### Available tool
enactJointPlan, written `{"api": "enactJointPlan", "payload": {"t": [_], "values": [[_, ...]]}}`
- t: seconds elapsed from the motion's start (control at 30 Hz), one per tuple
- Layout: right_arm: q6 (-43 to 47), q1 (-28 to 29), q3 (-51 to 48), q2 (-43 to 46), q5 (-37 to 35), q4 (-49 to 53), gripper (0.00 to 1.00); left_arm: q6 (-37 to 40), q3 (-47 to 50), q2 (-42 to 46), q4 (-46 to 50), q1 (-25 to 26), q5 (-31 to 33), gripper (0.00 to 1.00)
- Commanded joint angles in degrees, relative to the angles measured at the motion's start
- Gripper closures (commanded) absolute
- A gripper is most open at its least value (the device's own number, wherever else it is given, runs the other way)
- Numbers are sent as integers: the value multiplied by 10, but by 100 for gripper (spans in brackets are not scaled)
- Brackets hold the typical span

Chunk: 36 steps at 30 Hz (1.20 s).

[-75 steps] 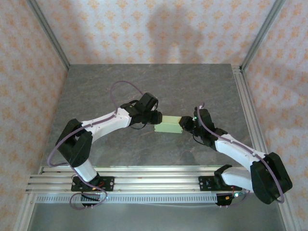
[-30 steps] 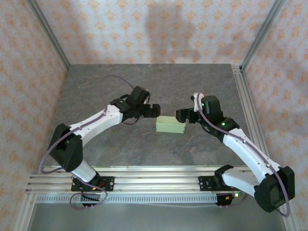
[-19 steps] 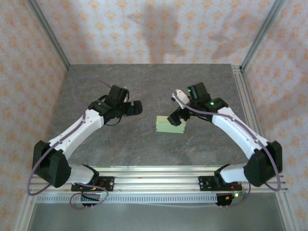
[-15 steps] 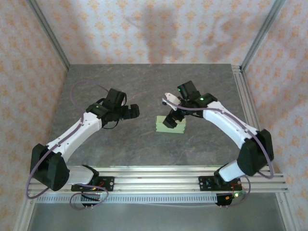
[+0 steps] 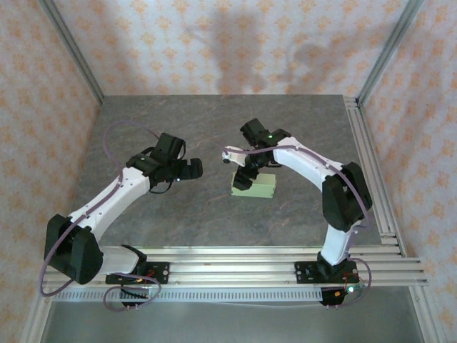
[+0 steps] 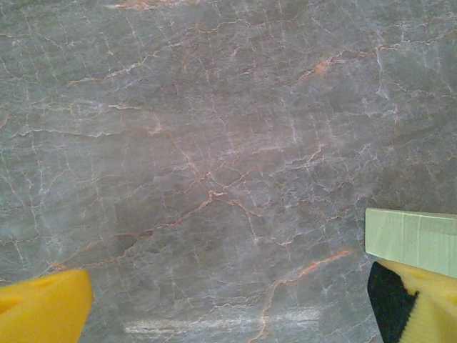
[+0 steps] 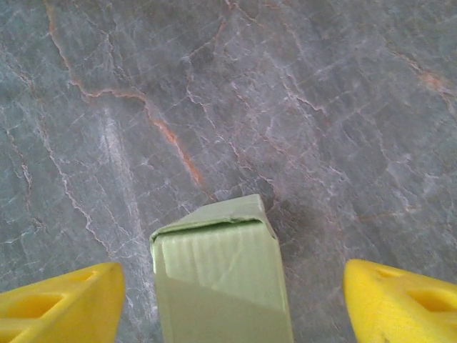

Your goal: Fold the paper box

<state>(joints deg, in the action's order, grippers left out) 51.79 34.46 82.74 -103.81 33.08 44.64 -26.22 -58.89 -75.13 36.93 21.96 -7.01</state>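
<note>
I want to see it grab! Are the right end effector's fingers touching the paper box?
Apart. In the right wrist view, bare table shows between each yellow finger and the paper box.

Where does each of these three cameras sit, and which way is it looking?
Top external: above and behind the arms, looking down on the table; both arms, left gripper, right gripper, box.
Left wrist: on the left arm, facing the table; its fingers at the bottom corners, box at right.
Right wrist: on the right arm, facing down at the box end between its fingers.
Shared: the box, in all three.
</note>
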Motion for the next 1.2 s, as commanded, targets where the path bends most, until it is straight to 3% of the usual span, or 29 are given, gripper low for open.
{"api": "enactJointPlan", "payload": {"t": [0.0,0.13,0.3,0.43,0.73,0.93,1.17], "values": [[17,7,19,-13,23,27,26,19,-13,8,15,-8,11,0],[20,8,17,-17,4,28,35,25,-15,6,19,-9,10,0],[21,9,15,-12,-19,26,54,31,-15,6,18,-12,12,0],[20,10,10,-4,-38,21,59,30,-14,5,17,-12,13,0],[-6,11,-12,32,-124,-56,64,24,-2,13,6,-13,20,0],[-16,13,-42,38,-237,-200,64,0,20,28,-22,-37,1,0],[43,32,-57,-29,-419,-380,63,-13,35,37,-23,-57,-9,0]]}}
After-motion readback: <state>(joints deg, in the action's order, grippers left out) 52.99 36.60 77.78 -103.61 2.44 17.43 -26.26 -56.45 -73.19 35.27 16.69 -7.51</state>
